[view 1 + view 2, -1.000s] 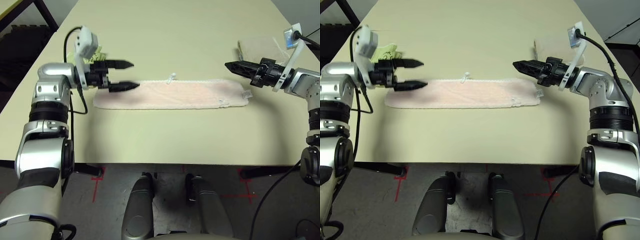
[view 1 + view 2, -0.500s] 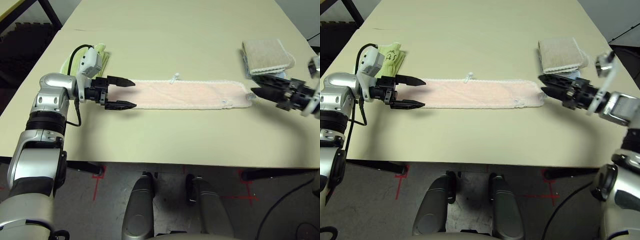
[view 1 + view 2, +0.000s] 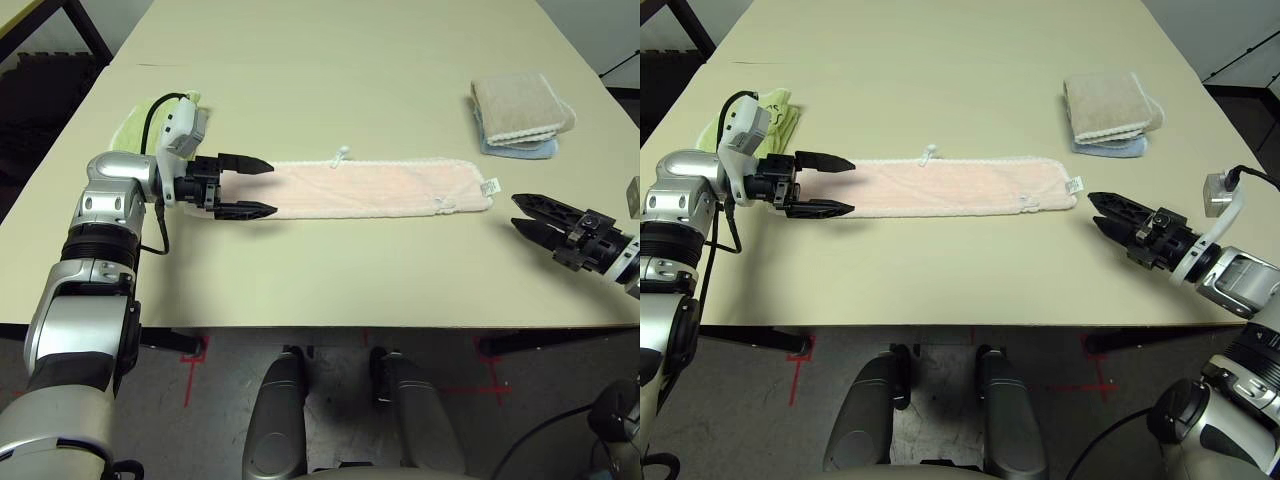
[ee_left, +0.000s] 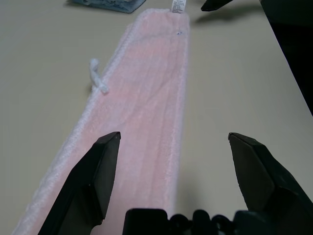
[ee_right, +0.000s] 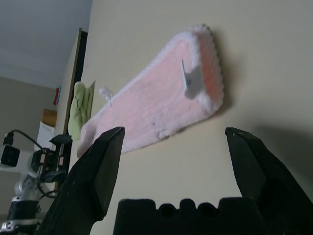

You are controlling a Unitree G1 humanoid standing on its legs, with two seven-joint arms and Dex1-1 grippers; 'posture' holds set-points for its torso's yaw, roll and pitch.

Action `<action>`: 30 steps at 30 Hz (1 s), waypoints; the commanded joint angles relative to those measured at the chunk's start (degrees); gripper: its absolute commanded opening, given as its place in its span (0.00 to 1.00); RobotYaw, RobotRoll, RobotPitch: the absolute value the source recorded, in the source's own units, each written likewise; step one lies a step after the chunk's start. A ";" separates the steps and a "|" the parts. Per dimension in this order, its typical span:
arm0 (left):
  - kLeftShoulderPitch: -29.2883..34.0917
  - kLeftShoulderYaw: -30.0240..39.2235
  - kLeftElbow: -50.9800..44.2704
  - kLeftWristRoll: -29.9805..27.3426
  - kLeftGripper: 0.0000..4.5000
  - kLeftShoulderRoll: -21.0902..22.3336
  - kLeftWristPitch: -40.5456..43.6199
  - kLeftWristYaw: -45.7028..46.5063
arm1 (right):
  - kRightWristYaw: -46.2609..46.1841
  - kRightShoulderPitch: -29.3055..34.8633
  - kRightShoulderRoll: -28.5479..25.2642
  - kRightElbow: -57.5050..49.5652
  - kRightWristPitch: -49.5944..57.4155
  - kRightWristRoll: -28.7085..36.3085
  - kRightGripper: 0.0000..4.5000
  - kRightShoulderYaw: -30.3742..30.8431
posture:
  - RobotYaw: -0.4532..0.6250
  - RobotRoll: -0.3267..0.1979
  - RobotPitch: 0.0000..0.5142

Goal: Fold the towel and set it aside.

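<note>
Pale bench point(image 3: 330, 60); towel point(image 3: 375, 188) folded into a long strip across the middle. Left claw point(image 3: 258, 187) spread over its left end. Right claw point(image 3: 1106, 214) spread, just off its right end.

Beige table point(image 3: 330, 90), pink towel point(image 3: 380, 187) (folded), green towel point(image 3: 135, 122)

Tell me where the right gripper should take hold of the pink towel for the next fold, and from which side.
Probably the short end carrying the white tag. The towel lies flat as a long strip across the table, and that end points at the right gripper, whose jaws are open. Come in low from the robot's right, pinching the hem.
</note>
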 commanded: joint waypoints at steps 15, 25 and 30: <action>-3.20 -0.72 5.18 1.85 1.00 0.09 -3.78 -0.52 | -9.41 -3.88 6.23 8.25 -13.23 -0.46 0.86 6.58 | 0.46 0.62 0.45; -3.00 -1.38 5.63 2.00 1.00 0.75 -5.29 -0.52 | -13.02 -2.33 7.23 5.57 -13.43 3.03 0.06 5.94 | 0.46 0.62 0.44; -2.07 -0.02 5.94 1.63 1.00 0.95 -5.82 -0.52 | -14.83 -1.36 7.38 4.32 -14.38 4.71 0.01 5.23 | 0.46 0.62 0.45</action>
